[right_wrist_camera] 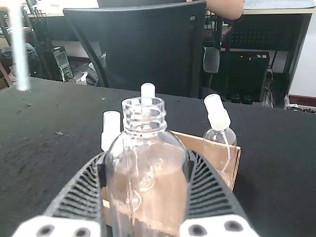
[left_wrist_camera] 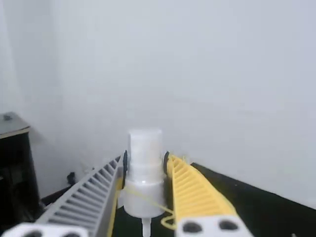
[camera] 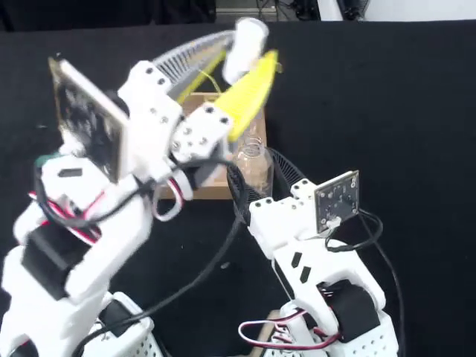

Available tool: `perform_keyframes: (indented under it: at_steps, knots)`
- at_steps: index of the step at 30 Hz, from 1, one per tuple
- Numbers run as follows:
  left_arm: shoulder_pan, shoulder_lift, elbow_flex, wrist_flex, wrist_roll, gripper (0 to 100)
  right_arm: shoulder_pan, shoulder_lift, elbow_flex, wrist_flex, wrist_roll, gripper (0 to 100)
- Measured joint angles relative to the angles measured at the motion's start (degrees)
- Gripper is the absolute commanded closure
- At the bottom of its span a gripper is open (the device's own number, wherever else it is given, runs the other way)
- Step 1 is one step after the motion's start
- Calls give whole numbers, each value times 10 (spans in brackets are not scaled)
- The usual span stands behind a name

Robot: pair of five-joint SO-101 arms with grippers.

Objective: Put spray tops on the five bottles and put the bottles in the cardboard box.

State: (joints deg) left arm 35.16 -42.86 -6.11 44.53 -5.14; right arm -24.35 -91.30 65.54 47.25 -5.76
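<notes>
**Left gripper (camera: 250, 46) must bring its spray top to the open neck**

Left arm first: raised high over the table, its grey and yellow jaws are clamped on the white spray top (left_wrist_camera: 144, 173). The top sits upright between them, with the stub of its dip tube (left_wrist_camera: 144, 228) hanging below. In the high view it hangs above the far side of the cardboard box (camera: 212, 192), which sits near the middle of the table. Three capped bottles (right_wrist_camera: 217, 126) stand at the box, one plainly inside it.

Just beside the box's right edge, the right gripper (right_wrist_camera: 145, 162) has its black jaws clamped around the body of a clear bottle (right_wrist_camera: 145, 190). The bottle is upright and its threaded neck is bare. Whether its base rests on the table I cannot tell.

The step in hand looks like capping this bottle.
- The right arm should hold the bottle steady and vertical.
- The left arm should come over the neck, centre the tube above the opening, and lower straight.
- The tube needs to enter the neck first. If it catches the rim, it will likely bend and push the top askew.
- Only once the collar sits flat on the neck should the top be pressed or turned home.
</notes>
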Motion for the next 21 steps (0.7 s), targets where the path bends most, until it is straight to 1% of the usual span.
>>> perform_keyframes:
  at_steps: [5, 8, 12, 15, 21]
  knots:
    - [9, -25, 122, -162, 0, 970, 0, 0, 0, 0, 0, 987]
    - [14, -27, 164, -228, 0, 970, 0, 0, 0, 0, 0, 987]
    - [11, -31, 171, -254, 0, 970, 0, 0, 0, 0, 0, 987]
    - [11, -31, 177, -257, 0, 970, 0, 0, 0, 0, 0, 987]
    - [11, -31, 231, -260, 0, 970, 0, 0, 0, 0, 0, 987]
